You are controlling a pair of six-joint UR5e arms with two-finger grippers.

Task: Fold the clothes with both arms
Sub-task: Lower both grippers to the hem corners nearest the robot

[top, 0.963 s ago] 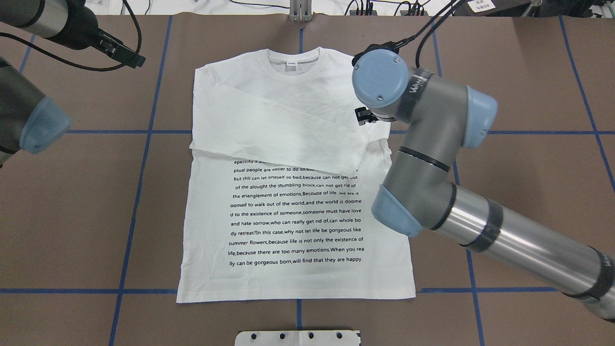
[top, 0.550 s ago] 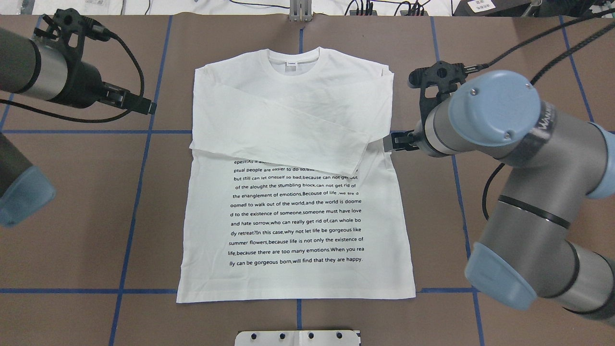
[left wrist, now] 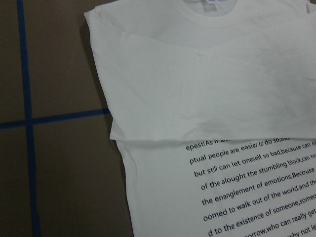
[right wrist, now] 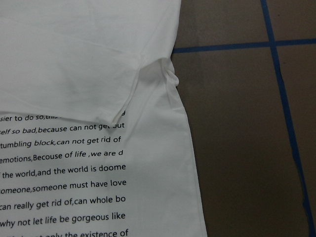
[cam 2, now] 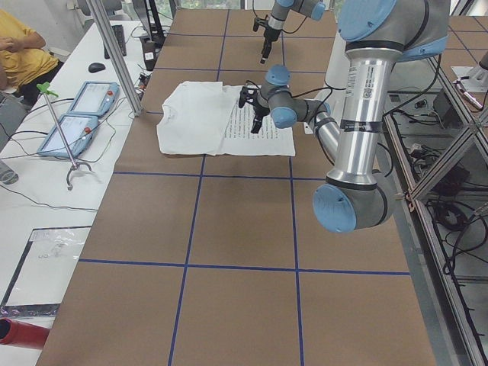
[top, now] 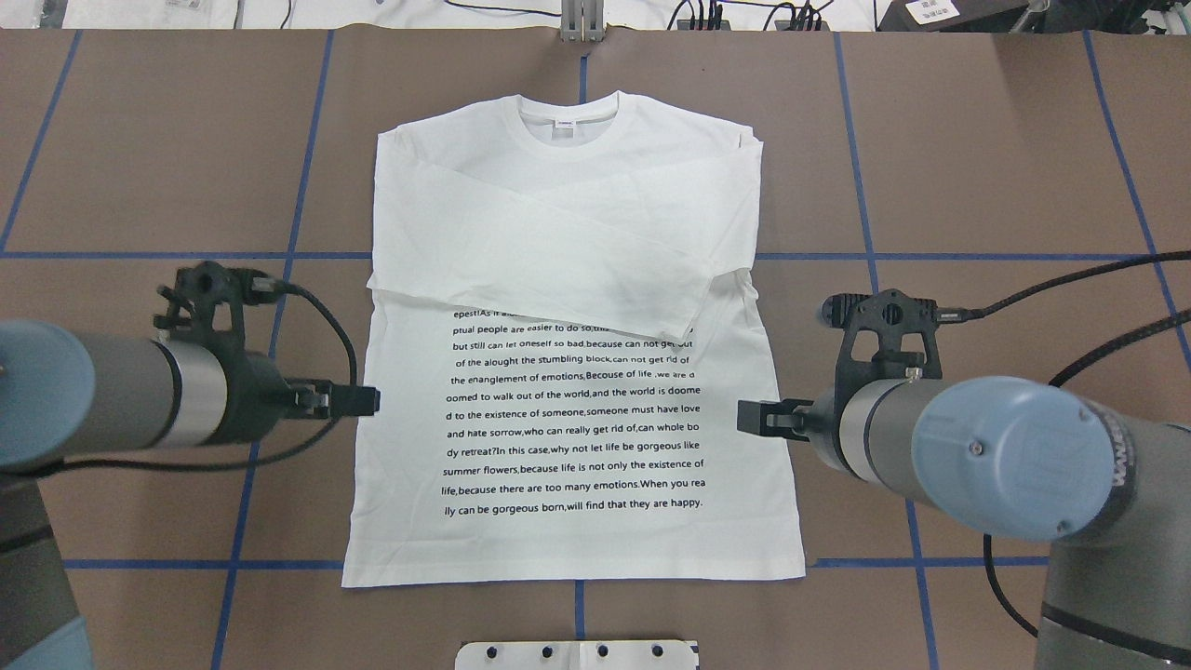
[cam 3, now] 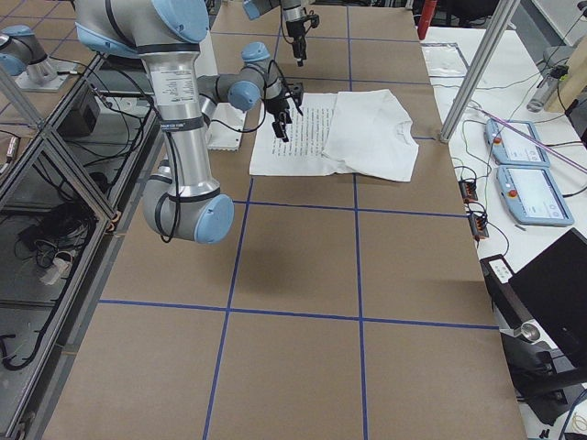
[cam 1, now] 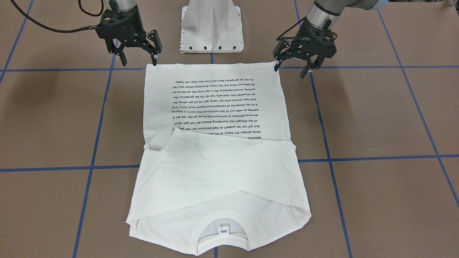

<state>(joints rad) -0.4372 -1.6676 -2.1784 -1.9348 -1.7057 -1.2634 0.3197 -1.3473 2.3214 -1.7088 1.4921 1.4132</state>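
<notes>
The white long-sleeved shirt (top: 577,223) lies flat on the brown table, black text up, neck at the far side, both sleeves folded across the chest. It also shows in the front view (cam 1: 215,172), the left wrist view (left wrist: 197,98) and the right wrist view (right wrist: 74,49). My left gripper (top: 358,400) hovers open and empty just off the shirt's left edge, beside the text. In the front view it (cam 1: 290,71) shows near the hem corner. My right gripper (top: 756,419) hovers open and empty at the shirt's right edge, and in the front view it (cam 1: 138,62) shows near the other hem corner.
A white metal stand (cam 1: 211,25) sits at the robot's side, just behind the hem, and also shows in the overhead view (top: 577,654). Blue tape lines (top: 279,256) grid the table. Teach pendants (cam 2: 76,114) and a seated person lie beyond the far edge.
Both arms have swung toward the robot, from beside the shirt's shoulders to beside its lower half. The right gripper still hovers at the shirt's right edge. The shirt has not moved.
</notes>
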